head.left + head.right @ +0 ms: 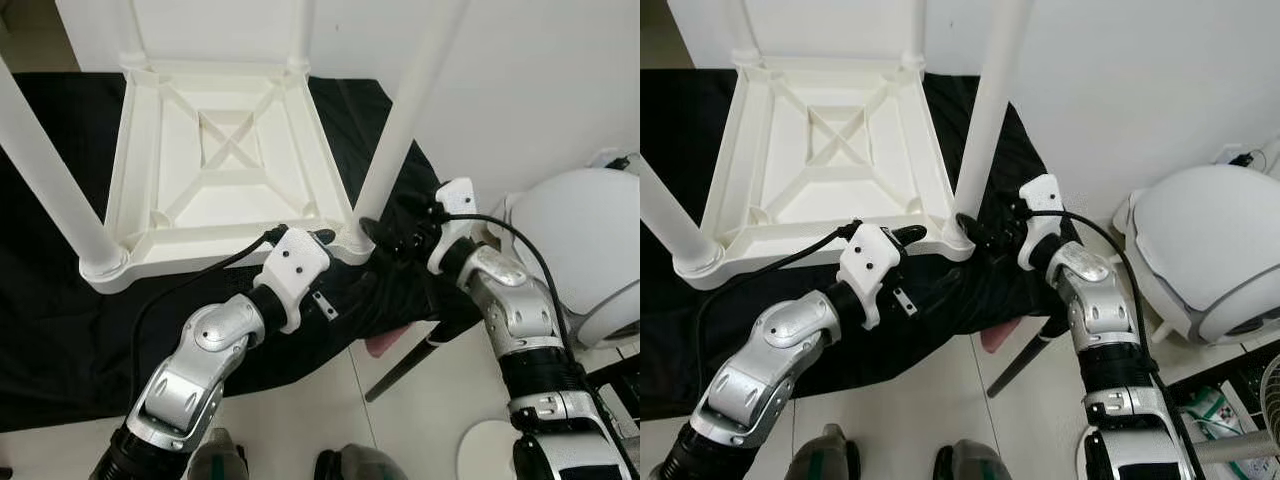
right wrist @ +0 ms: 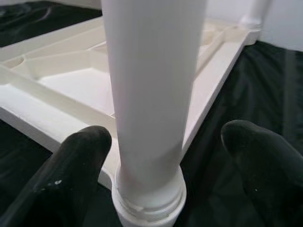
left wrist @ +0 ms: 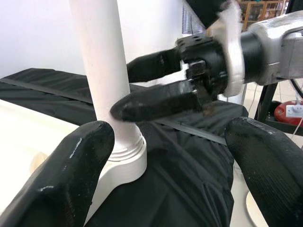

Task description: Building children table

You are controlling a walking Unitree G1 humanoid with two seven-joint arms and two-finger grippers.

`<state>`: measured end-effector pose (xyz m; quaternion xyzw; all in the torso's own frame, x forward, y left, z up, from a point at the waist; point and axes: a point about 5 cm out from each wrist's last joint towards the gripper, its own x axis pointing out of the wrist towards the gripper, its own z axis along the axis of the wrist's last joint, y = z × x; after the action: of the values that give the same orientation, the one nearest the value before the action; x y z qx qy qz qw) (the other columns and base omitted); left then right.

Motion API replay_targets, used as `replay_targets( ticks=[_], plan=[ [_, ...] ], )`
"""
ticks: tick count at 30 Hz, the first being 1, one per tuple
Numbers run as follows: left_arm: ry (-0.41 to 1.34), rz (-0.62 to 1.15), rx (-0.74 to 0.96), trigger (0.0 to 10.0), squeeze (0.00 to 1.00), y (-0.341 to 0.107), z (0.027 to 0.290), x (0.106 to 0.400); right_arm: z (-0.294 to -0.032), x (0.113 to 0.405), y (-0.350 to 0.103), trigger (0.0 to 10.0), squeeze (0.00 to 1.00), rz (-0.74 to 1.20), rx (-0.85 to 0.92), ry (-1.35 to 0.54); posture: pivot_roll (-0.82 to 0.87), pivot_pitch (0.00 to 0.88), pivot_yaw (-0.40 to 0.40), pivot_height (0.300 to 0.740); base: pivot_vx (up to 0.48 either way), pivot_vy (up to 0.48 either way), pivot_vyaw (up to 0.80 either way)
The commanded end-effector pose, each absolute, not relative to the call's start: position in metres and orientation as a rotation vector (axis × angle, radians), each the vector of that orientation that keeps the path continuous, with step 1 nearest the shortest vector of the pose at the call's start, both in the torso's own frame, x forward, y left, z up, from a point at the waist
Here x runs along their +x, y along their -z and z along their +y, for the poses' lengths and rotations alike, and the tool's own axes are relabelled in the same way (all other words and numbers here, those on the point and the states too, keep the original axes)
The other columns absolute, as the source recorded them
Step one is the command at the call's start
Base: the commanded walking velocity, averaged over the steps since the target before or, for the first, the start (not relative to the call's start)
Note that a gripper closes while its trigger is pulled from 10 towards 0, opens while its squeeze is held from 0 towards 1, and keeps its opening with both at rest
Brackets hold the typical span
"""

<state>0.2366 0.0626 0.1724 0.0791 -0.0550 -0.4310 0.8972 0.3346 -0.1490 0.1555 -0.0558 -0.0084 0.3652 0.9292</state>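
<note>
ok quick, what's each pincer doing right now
left pincer: open, holding nothing, beside the white plastic table leg.
right pincer: open around that leg, fingers not touching it.

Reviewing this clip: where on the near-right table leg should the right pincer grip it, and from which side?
Grip the leg low on its smooth round shaft, just above the threaded collar at the tabletop corner, coming from the robot's side. The right pincer already straddles it there, fingers open; the shaft stands upright, so a level grip suits turning.

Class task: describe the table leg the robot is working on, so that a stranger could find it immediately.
Find the upturned white plastic tabletop lying on the black cloth. The round white leg stands in its near right corner socket. Unlike the other legs, it has the right tool open around its base.
</note>
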Motion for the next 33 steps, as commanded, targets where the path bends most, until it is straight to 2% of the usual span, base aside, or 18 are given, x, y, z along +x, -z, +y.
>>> replay_targets(
  ticks=[1,7,12,15,16,17,18,33],
  plan=[
    [0.896,-0.098,0.163,10.0,0.00,-0.170,0.063,0.238,-0.145,0.339,-0.154,10.0,0.00,-0.013,-0.139,-0.769,0.04,0.001,-0.083,0.740,0.000,0.000,0.00],
    [0.890,-0.100,0.163,10.0,0.00,-0.171,0.063,0.237,-0.130,0.347,-0.149,10.0,0.00,0.009,-0.131,-0.799,0.05,0.000,-0.084,0.740,0.000,0.000,0.00],
    [0.879,-0.104,0.167,10.0,0.00,-0.172,0.063,0.238,-0.105,0.355,-0.137,10.0,0.00,0.065,-0.106,-0.835,0.07,0.000,-0.091,0.740,0.000,0.000,0.00],
    [0.877,-0.104,0.166,10.0,0.00,-0.172,0.064,0.238,-0.103,0.356,-0.134,10.0,0.00,0.077,-0.103,-0.838,0.07,0.003,-0.093,0.740,0.000,0.000,0.00],
    [0.875,-0.103,0.166,10.0,0.00,-0.172,0.064,0.237,-0.102,0.356,-0.131,7.7,0.00,0.087,-0.104,-0.842,0.07,0.003,-0.094,0.740,0.000,0.000,0.00],
    [0.872,-0.102,0.166,10.0,0.00,-0.171,0.064,0.237,-0.103,0.357,-0.127,0.9,0.00,0.097,-0.103,-0.839,0.08,0.004,-0.096,0.740,0.000,0.000,0.00],
    [0.870,-0.101,0.166,10.0,0.00,-0.171,0.065,0.236,-0.105,0.357,-0.125,0.0,0.00,0.103,-0.105,-0.829,0.08,0.005,-0.097,0.740,0.000,0.000,0.00],
    [0.880,-0.096,0.164,10.0,0.00,-0.171,0.064,0.236,-0.123,0.358,-0.126,0.0,0.00,0.061,-0.099,-0.734,0.06,0.009,-0.083,0.740,0.000,0.000,0.00]
  ],
)
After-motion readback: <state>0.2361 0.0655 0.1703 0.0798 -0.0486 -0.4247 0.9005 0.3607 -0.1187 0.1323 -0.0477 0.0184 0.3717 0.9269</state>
